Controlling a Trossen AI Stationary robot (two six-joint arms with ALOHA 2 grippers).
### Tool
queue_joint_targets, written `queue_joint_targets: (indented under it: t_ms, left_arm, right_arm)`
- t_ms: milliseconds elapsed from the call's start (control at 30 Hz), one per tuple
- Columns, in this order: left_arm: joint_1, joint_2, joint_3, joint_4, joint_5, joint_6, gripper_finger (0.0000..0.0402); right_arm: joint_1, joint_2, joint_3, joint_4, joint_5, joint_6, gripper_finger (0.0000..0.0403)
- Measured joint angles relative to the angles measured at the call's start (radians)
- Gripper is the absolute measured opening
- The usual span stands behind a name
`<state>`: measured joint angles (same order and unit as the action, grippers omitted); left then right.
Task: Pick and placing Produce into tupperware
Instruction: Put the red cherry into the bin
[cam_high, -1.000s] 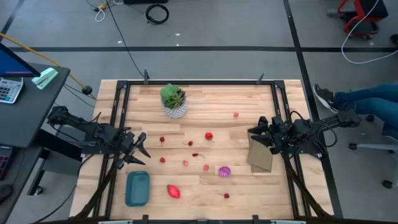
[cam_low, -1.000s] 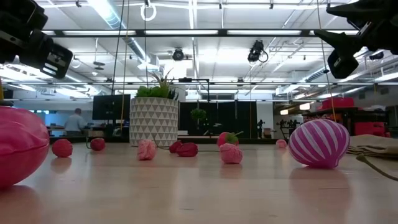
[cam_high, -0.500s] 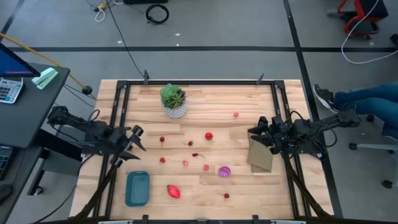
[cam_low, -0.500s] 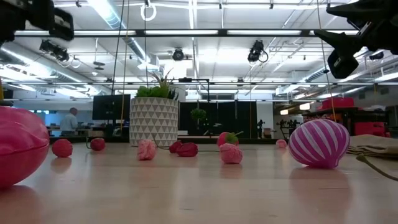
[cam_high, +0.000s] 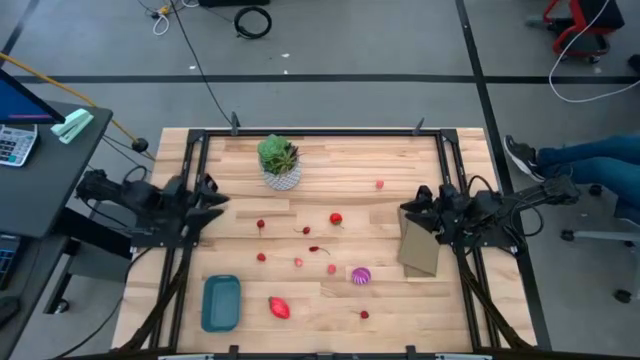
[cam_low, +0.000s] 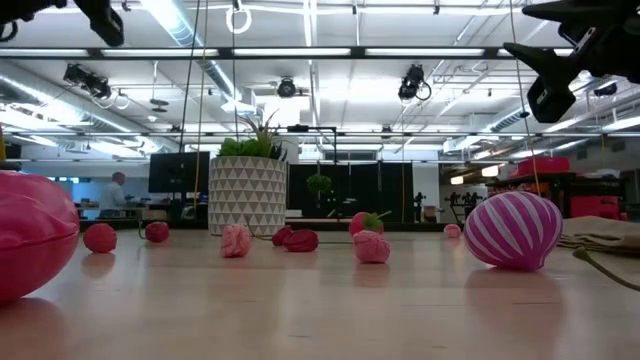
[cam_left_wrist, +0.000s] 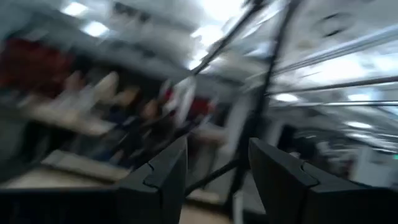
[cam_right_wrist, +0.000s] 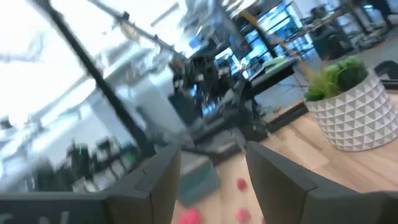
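Note:
The blue-teal tupperware lies near the table's front left. The oval red-pink piece rests on the table right of it and shows large in the low view. The purple ribbed ball sits on the table farther right. Several tiny red pieces lie scattered over the table's middle. My left gripper is open and empty, raised over the table's left side, far from the tupperware. My right gripper is open and empty at the right.
A green plant in a white patterned pot stands at the far middle. A tan folded cloth lies just below my right gripper at the right. A person's legs show beyond the table's right edge.
My left gripper has gone toward the table's far edge and up, away from the tupperware, and has tipped upward, staying open and empty.

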<state>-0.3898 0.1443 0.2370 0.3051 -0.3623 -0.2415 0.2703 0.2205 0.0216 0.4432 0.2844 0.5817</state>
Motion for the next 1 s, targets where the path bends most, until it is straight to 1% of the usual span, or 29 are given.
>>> queue_joint_targets:
  t_ms: [33,100,167,233,300,400,500,567,633,733,800,867,933,1000]
  left_arm:
    - [0.000,0.003,0.029,-0.062,-0.018,-0.022,0.0177]
    - [0.000,0.020,0.103,-0.151,-0.023,-0.052,0.0178]
    - [0.000,0.042,0.192,-0.226,-0.023,-0.072,0.0180]
    - [0.000,0.079,0.306,-0.305,-0.024,-0.076,0.0181]
    - [0.000,0.124,0.428,-0.421,-0.024,-0.063,0.0181]
    - [0.000,0.206,0.625,-0.613,-0.028,-0.067,0.0178]
    - [0.000,0.303,0.811,-0.810,-0.031,-0.108,0.0177]
    - [0.000,0.371,0.926,-0.954,-0.030,-0.143,0.0178]
    - [0.000,0.433,1.027,-1.080,-0.030,-0.172,0.0180]
    - [0.000,0.510,1.142,-1.226,-0.030,-0.207,0.0181]
    - [0.000,0.548,1.186,-1.299,-0.029,-0.226,0.0179]
    - [-0.001,0.571,1.201,-1.326,-0.026,-0.230,0.0177]
    - [-0.001,0.586,1.201,-1.315,-0.026,-0.249,0.0177]
    - [-0.001,0.601,1.202,-1.288,-0.026,-0.252,0.0178]
  right_arm:
    - [0.000,0.000,0.000,0.017,0.015,0.028,0.0192]
    - [-0.001,0.001,0.000,0.061,0.006,0.081,0.0192]
    - [-0.001,0.001,0.022,0.104,-0.063,0.095,0.0192]
    - [-0.001,0.001,0.089,0.110,-0.133,0.061,0.0192]
    - [0.000,0.006,0.196,0.056,-0.176,-0.011,0.0192]
    - [0.000,0.043,0.422,-0.146,-0.185,-0.117,0.0192]
    - [0.000,0.149,0.693,-0.430,-0.151,-0.163,0.0192]
    - [0.000,0.261,0.880,-0.657,-0.114,-0.149,0.0192]
    - [-0.001,0.391,1.053,-0.878,-0.066,-0.100,0.0192]
    - [-0.001,0.590,1.282,-1.195,0.000,-0.010,0.0192]
    - [-0.001,0.712,1.394,-1.362,0.011,0.031,0.0192]
    - [-0.001,0.818,1.466,-1.483,0.011,0.058,0.0192]
    - [-0.001,0.907,1.499,-1.530,0.010,0.069,0.0192]
    - [-0.001,0.979,1.512,-1.515,0.010,0.069,0.0192]
